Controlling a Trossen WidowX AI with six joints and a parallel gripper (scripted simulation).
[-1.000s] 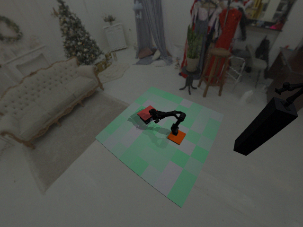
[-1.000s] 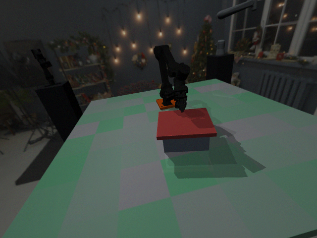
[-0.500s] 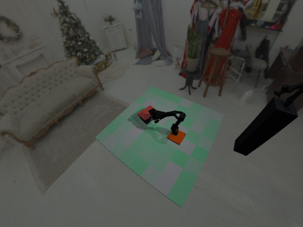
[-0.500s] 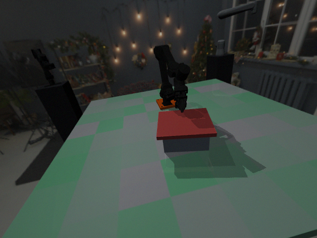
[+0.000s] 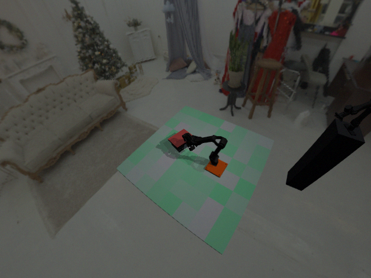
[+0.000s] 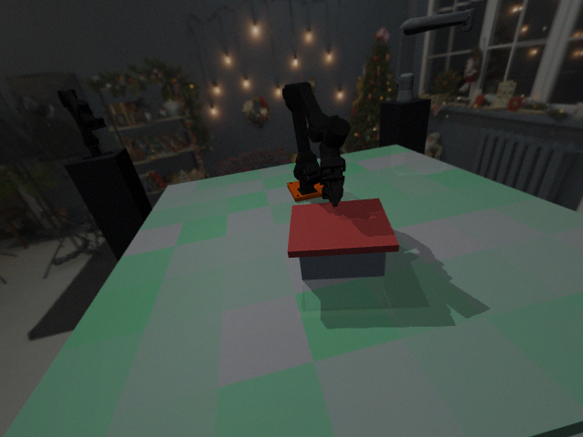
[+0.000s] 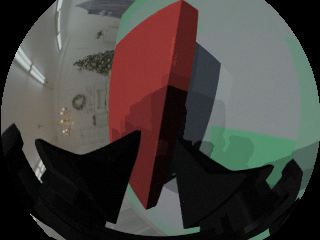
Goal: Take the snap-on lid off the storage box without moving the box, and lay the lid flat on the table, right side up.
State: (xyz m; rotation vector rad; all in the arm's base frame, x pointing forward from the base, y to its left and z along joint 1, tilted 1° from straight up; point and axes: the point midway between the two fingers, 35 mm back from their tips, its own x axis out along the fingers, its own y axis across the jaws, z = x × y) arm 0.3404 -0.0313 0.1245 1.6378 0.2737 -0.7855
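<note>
The red lid (image 5: 177,138) (image 6: 324,230) (image 7: 137,75) lies flat, right side up, on top of the slate-grey storage box (image 6: 342,266) (image 7: 204,90). The lid overhangs the box wall, and I see no clear gap between them. My gripper (image 6: 335,204) (image 7: 158,138) is still open around the lid at its edge nearest the arm's base. In the wrist view one finger is on the top side and the other below the overhang, beside the box wall. The exact finger contact is partly hidden.
The green and grey patchwork table top (image 5: 182,185) (image 6: 263,329) carries the box and the arm's orange base plate (image 5: 219,172) (image 6: 297,191). A black pedestal (image 5: 326,155) (image 6: 110,198) with another arm stands off the table. Another black pedestal (image 6: 404,123) stands behind the table.
</note>
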